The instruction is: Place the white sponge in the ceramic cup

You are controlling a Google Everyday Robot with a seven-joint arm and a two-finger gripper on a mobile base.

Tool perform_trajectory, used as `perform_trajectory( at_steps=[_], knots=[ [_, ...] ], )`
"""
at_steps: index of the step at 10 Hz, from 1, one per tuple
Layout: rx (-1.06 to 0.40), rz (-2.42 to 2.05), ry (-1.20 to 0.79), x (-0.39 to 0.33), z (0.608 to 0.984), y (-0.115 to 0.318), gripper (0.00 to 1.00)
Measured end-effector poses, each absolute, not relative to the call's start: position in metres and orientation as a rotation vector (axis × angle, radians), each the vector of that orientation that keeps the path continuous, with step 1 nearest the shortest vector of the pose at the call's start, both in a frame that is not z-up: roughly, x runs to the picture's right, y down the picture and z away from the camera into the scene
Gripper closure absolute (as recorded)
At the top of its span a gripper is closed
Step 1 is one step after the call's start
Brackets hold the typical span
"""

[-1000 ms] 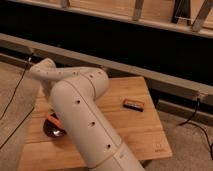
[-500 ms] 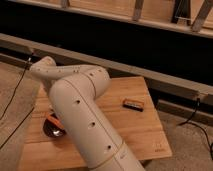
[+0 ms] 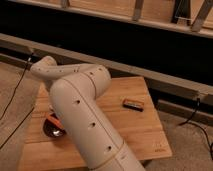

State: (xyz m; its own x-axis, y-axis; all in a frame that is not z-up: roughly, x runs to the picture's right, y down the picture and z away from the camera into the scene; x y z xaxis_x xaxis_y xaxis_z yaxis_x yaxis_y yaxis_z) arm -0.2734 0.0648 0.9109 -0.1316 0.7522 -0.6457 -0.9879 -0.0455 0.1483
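White sponge shows nowhere in the frame; it may lie behind the big pale arm (image 3: 85,120) filling the lower centre; the gripper is hidden there too, so I cannot tell how it stands or whether it holds anything; at lower left sits the ceramic cup (image 3: 52,132), an orange stick (image 3: 54,120) at its rim; further right a black-and-orange bar (image 3: 133,104) lies on the wooden table (image 3: 142,137); the arm has shifted slightly over the last second, so the placement looks unfinished.
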Motion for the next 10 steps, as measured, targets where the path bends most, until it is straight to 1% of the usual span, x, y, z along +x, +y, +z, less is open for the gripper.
perform_trajectory(
  at_steps=[2,10],
  knots=[
    [-0.445,1.601,0.684,-0.2663,0.9095,0.0642,0.35],
    [-0.444,1.601,0.685,-0.2657,0.9095,0.0637,0.35]
  ],
)
